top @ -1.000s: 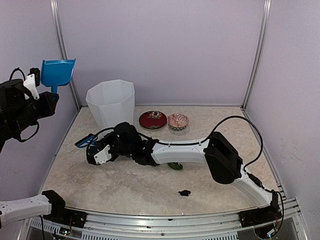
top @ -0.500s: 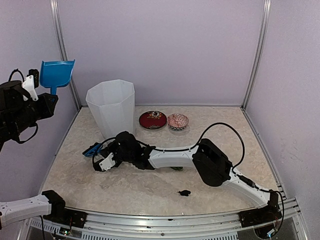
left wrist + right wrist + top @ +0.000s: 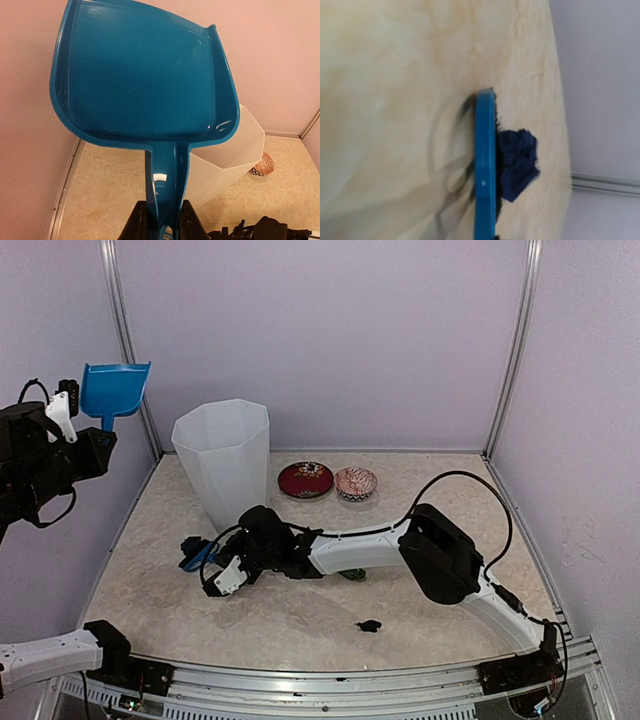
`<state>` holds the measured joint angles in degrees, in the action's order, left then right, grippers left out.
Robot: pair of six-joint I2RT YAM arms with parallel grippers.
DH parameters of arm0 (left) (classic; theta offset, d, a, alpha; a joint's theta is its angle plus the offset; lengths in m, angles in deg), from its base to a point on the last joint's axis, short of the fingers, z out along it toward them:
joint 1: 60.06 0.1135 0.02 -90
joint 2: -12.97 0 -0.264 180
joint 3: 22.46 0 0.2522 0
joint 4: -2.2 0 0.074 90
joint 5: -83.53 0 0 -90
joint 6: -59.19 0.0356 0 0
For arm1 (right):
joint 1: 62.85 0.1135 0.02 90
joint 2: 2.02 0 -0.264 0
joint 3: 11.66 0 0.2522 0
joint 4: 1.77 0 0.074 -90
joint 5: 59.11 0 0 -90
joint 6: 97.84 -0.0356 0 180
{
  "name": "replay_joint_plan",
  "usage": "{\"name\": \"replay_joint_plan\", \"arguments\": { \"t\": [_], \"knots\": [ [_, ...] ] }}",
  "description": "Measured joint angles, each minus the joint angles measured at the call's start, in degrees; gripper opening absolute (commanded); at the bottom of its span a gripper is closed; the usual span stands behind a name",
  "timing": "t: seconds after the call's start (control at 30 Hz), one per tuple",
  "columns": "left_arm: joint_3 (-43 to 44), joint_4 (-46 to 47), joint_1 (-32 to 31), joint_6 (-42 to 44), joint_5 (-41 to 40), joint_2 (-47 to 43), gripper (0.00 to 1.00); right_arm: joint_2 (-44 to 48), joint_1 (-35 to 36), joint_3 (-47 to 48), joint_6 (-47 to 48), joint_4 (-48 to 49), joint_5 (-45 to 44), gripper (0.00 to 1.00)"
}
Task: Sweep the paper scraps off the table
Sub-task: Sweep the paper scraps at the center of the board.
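Right claw (image 3: pixel 212 562) pinching brush (image 3: pixel 485 175), bristles against navy paper scrap (image 3: pixel 517 162) to shove it. Left claw (image 3: pixel 165 220) pinching dustpan (image 3: pixel 145 75) handle, held high, clear of sweep.

left arm (image 3: pixel 40 465) raised high with left pincer (image 3: pixel 162 222) clamped, right arm (image 3: pixel 360 545) stretched low leftward, right pincer (image 3: pixel 208 562) closed

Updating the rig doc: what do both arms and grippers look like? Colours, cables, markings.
Both match: white links, chunky black joint housings. The right arm has a black cable looping free over its elbow; the left arm has a thin black loop near the wrist. The left gripper has black fingers; the right gripper is black with a white side plate. No markings legible.
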<state>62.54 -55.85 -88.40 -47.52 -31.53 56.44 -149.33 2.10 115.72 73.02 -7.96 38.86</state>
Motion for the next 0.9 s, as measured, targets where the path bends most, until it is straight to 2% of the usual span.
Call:
{"name": "replay_joint_plan", "arguments": {
  "t": [0.33, 0.63, 0.9],
  "knots": [
    [0.0, 0.1, 0.0, 0.0, 0.7, 0.5, 0.00, 18.5, 0.0, -19.3, -4.3, -10.3, 2.2, 0.00],
    [0.0, 0.7, 0.0, 0.0, 2.0, 1.2, 0.00, 37.8, 0.0, -39.6, -14.6, -17.7, 1.8, 0.00],
    [0.0, 1.8, 0.0, 0.0, 2.4, 2.4, 0.00, 57.4, 0.0, -52.9, -24.8, -25.2, -1.4, 0.00]
  ]
}}
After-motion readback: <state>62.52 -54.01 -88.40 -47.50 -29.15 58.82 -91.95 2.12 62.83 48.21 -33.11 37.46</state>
